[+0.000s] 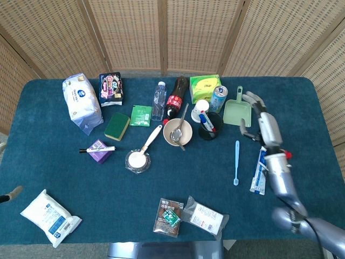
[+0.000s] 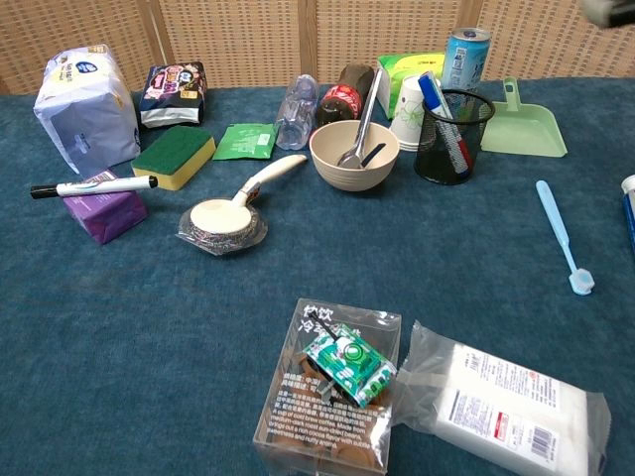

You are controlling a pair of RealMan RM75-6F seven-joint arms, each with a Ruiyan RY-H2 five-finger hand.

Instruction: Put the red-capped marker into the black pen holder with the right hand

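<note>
The red-capped marker [image 2: 457,147] leans inside the black mesh pen holder [image 2: 435,165], beside a blue-capped marker [image 2: 428,89]. From the head view, the holder [image 1: 208,133] stands right of the bowl, with the red cap [image 1: 211,128] showing within it. My right hand [image 1: 259,116] hovers to the right of the holder, past the green dustpan, fingers apart and holding nothing. It is well clear of the holder. In the chest view only a blur shows at the top right corner. My left hand's fingertips show at the left edge of the head view.
A green dustpan [image 1: 236,110], a blue can [image 1: 218,99] and a paper cup [image 2: 408,99] crowd the holder. A bowl with a spoon [image 2: 354,154] sits to its left. A light blue toothbrush [image 1: 236,162] and a toothpaste tube [image 1: 260,171] lie near my right arm.
</note>
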